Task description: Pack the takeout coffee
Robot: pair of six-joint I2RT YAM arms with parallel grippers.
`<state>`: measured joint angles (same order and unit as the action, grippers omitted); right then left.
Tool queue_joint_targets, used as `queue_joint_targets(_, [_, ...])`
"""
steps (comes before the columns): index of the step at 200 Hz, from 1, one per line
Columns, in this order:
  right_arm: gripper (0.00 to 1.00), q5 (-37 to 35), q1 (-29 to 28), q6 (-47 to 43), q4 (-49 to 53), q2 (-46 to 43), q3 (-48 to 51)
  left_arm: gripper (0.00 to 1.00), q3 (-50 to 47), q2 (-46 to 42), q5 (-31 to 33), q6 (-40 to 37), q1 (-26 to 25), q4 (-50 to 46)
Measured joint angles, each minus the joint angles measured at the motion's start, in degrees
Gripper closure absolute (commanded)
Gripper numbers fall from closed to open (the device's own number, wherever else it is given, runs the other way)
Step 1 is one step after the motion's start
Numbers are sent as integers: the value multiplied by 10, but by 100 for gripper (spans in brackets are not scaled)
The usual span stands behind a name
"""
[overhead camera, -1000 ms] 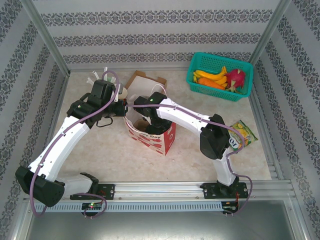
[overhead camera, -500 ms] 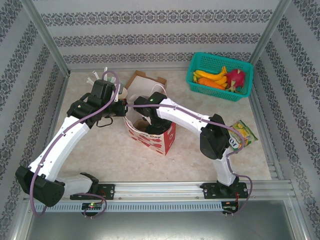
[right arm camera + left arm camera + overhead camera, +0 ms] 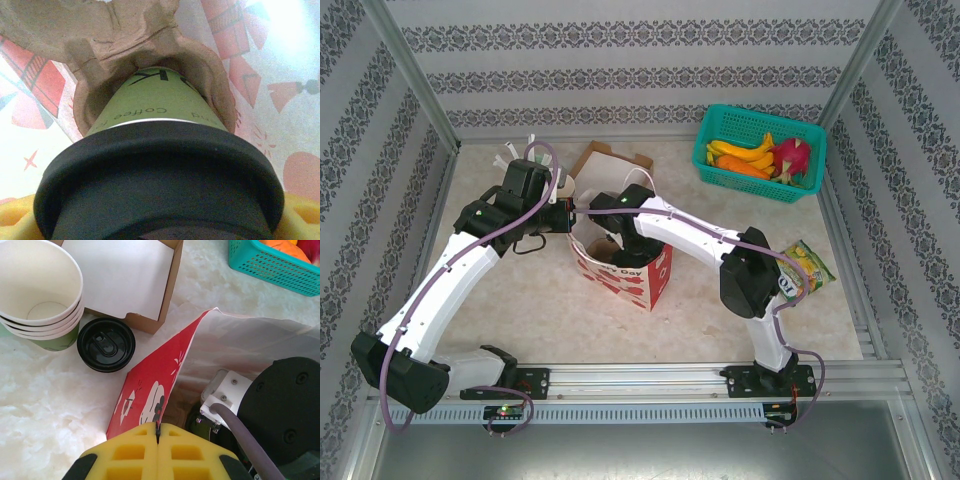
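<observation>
Green takeout coffee (image 3: 155, 100) w/ black lid (image 3: 160, 165), R pincer (image 3: 157, 222) apparently clamping it, L pincer (image 3: 157, 437) pinching bag (image 3: 150, 385) rim

We recorded the left fingers (image 3: 131, 460) as yellow foam. The paper bag (image 3: 150, 385) between them was red outside with white figures, and pale inside. Beyond their tips, the loose lid (image 3: 106, 344) was glossy black. The cup stack (image 3: 42, 285) was white inside and green outside, and the box (image 3: 125, 275) was brown with a white lining. The right fingers (image 3: 300, 217) were also yellow. Between them, the takeout coffee (image 3: 155, 100) had a green wall with black lettering under a matt black lid. Ahead of it, the pulp carrier (image 3: 100, 30) was brown, against pale bag walls printed with red shapes.
</observation>
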<state>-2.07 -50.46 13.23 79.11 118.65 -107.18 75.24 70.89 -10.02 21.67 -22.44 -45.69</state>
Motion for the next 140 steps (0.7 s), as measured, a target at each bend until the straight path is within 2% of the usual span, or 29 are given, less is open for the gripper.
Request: queue_joint_targets(140, [49,9,9,-1,-35,-8,39,100,5,7,-11,-2,0,3])
